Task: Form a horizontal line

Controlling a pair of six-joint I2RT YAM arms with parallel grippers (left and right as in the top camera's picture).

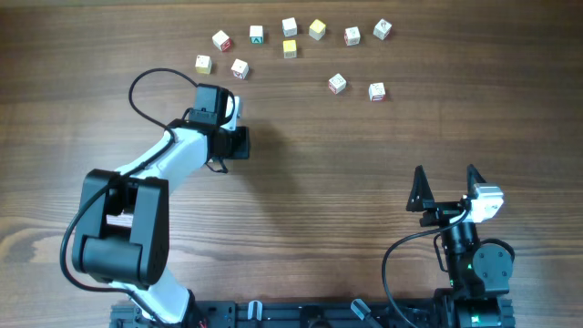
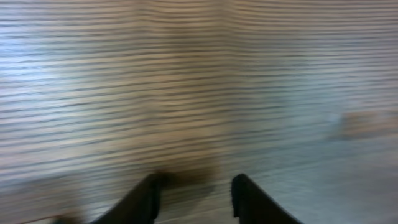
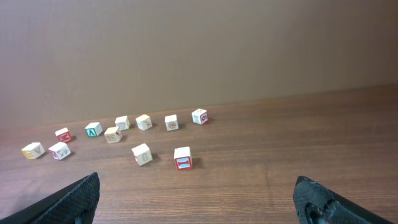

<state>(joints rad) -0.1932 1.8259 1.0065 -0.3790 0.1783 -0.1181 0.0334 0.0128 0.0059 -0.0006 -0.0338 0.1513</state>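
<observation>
- So, no horizontal line yet: the cubes (image 1: 290, 26) sit across the far side of the counter (image 1: 364, 182) in a loose arc. All are apart, none edge to edge.
- Two strays sit nearer the arms, off the arc: a white cube (image 1: 337, 84) and a red-marked cube (image 1: 376, 91).
- Left jaws: parted, nothing between them, only bare wood showing in the wrist view. They sit just short of the arc's left end, near the low-left cube (image 1: 240, 67).
- Right jaws: spread wide and empty, back by the base, well apart from every cube.
- Risk: the cubes look small and light on smooth wood. An off-centre nudge would likely spin or skid one instead of sliding it straight.
- Risk: tight spots. The yellow cube (image 1: 290, 48) sits just beside the one above it, so a finger going for either could clip the other.
- Risk: the arc bows, so cubes closed up in place would give a bent row, not a level one.
- Risk: the black cable (image 1: 132, 88) loops out beside the left arm (image 1: 173, 150), close to the leftmost cube (image 1: 202, 64). A sweep that way could drag it.
- Risk: the left wrist view is smeared and shows no cube, so aiming from it looks unreliable.
- Materials: the cubes are crisp-edged and flat-faced, white or pale yellow with red or green marks. Painted wood or plastic, can't tell which.
- The counter is matt brown wood grain. The jaws are black, hard and tapering.
</observation>
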